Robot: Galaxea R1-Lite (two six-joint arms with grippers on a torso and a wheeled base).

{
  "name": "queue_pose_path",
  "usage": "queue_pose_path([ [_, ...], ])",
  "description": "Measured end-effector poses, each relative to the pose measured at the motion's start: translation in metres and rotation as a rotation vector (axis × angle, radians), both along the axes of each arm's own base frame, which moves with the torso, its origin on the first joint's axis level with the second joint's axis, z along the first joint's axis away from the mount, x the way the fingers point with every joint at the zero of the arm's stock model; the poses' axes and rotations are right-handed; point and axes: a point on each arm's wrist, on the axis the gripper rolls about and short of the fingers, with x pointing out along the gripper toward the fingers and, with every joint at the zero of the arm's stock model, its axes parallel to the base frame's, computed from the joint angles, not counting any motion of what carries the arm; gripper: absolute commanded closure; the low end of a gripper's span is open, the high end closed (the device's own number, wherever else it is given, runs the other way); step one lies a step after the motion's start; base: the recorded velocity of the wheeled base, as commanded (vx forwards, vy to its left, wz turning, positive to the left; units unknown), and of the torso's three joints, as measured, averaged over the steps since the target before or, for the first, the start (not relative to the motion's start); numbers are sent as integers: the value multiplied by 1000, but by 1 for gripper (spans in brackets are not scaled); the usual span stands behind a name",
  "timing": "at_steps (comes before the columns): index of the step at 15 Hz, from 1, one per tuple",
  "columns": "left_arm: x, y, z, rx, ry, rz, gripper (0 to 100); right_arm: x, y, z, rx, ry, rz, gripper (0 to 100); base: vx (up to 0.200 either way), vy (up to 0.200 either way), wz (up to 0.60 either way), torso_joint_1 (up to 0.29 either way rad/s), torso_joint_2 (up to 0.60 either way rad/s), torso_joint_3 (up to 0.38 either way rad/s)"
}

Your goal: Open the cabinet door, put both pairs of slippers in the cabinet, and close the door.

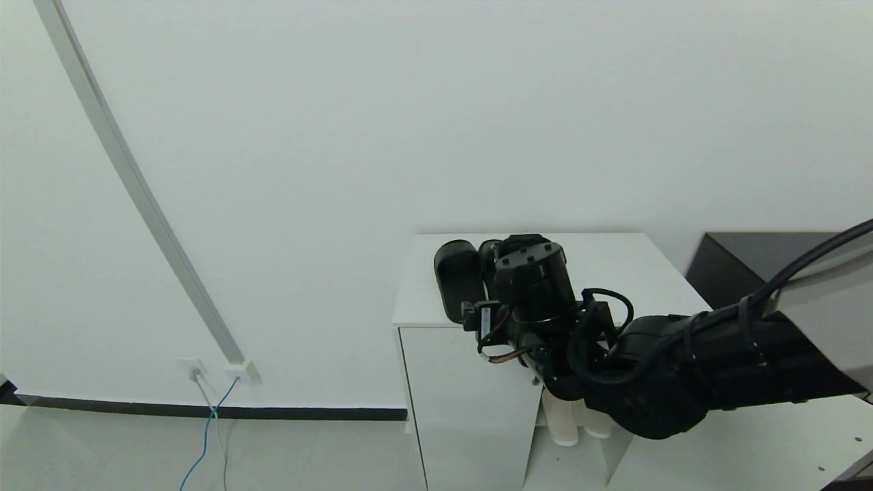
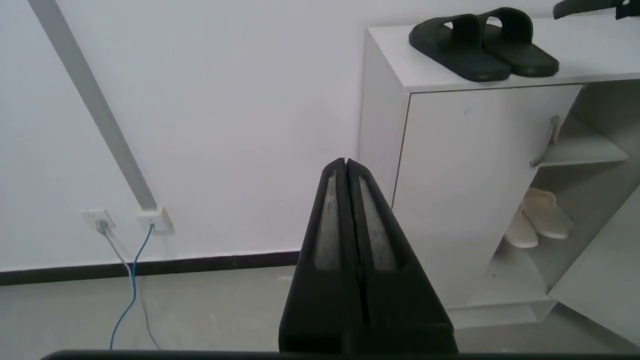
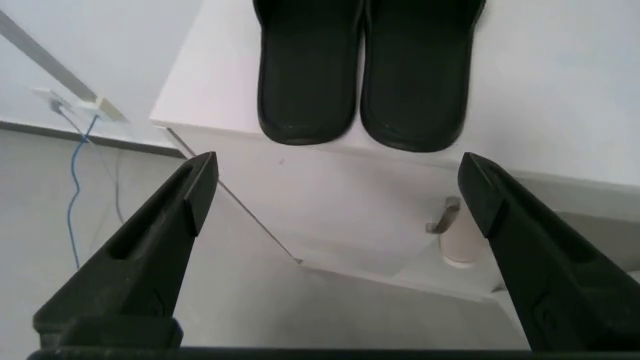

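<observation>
- The right gripper (image 3: pixel 340 168) is hanging with its jaws spread wide, holding and touching nothing, just short of the black slippers (image 3: pixel 310 70).
- The black slippers are lying side by side on the cabinet top (image 3: pixel 560 110), one end near its front edge.
- The left gripper (image 2: pixel 346 165) is pressing its fingers flat together on nothing, well apart from the cabinet (image 2: pixel 470 190).
- The white slippers (image 2: pixel 540 215) are sitting inside the cabinet's open compartment, below a shelf (image 2: pixel 580 152).
</observation>
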Motion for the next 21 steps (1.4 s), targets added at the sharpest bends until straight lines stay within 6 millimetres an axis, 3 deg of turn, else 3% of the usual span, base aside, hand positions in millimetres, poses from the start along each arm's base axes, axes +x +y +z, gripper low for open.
queue_pose_path([
  [3, 0, 0, 0, -3, 1, 0, 100, 3, 1, -11, -21, 11, -17, 0, 200, 0, 0, 10, 2, 4],
  [11, 0, 0, 0, -4, 0, 1, 100, 19, 14, -40, -49, 21, -23, 0, 0, 0, 0, 0, 0, 0],
  [21, 0, 0, 0, -4, 1, 1, 100, 92, 37, -68, -68, -97, -81, 0, 0, 0, 0, 0, 0, 0],
])
